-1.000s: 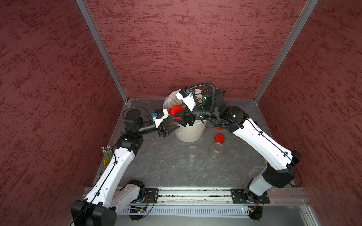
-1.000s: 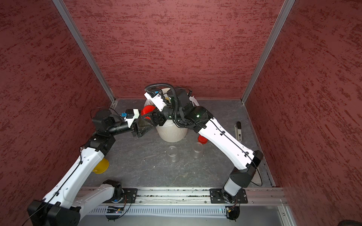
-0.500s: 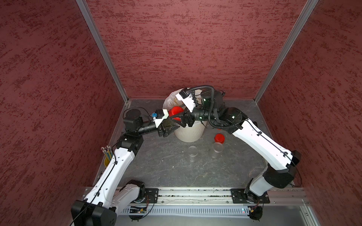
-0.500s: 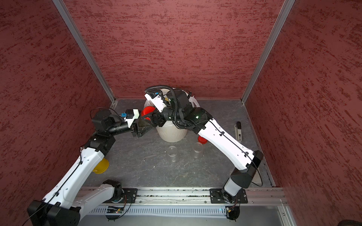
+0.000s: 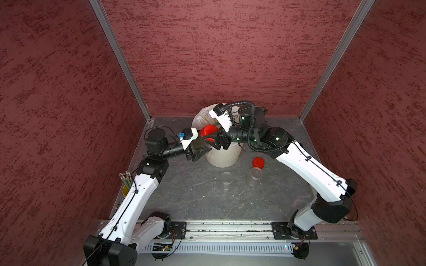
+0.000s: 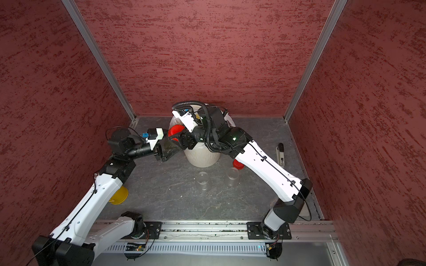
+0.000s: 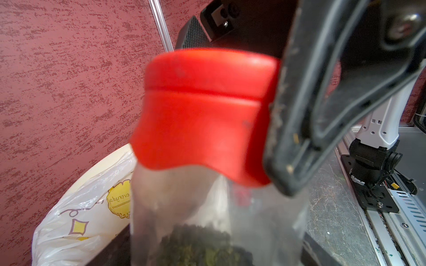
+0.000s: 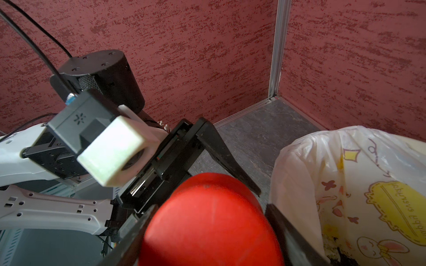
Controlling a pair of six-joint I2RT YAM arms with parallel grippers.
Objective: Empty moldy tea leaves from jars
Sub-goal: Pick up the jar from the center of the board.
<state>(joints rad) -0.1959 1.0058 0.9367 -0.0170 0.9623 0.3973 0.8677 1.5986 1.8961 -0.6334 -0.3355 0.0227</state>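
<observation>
Jar in hand [image 7: 175,207]: little change vs 1 s back. Both arms sit in nr-identical poses in both top views. R arm only nudged, cap not lifted. Red cap [image 7: 207,110] still on the jar mouth; loosened or not, cannot tell. Tea leaves [image 7: 200,244] still inside, low in the jar. Judgement: uncapping of the last full jar is in progress, not complete. Nothing tipped from it yet.

Location: jar held in the air, just beside the bin [image 5: 221,159] rim on the robot's L side, over the rear part of the counter [image 5: 196,202].

Grippers: left gripper [image 5: 200,148] clamped on the clear jar body, as far as its wrist view shows. Right gripper [image 5: 208,137] clamped on the red cap, one jaw each side.

Count:
- Jars: 3. 1 held w/ leaves. 2 open jars [image 5: 227,177], the second [image 5: 255,173], upright, looking empty, mid-counter in front of the bin.
- Caps: 2 seen. 1 on the held jar. 1 loose cap [image 5: 258,162] on the counter btwn the bin and the R-side open jar. 3rd cap not seen.
- Bin: 1, w/ white bag, at rear edge centre. Dark crumbs [image 8: 336,258] lie in the bag.
- Yellow cup of pencils [image 5: 125,184]: 1, at L edge.
</observation>
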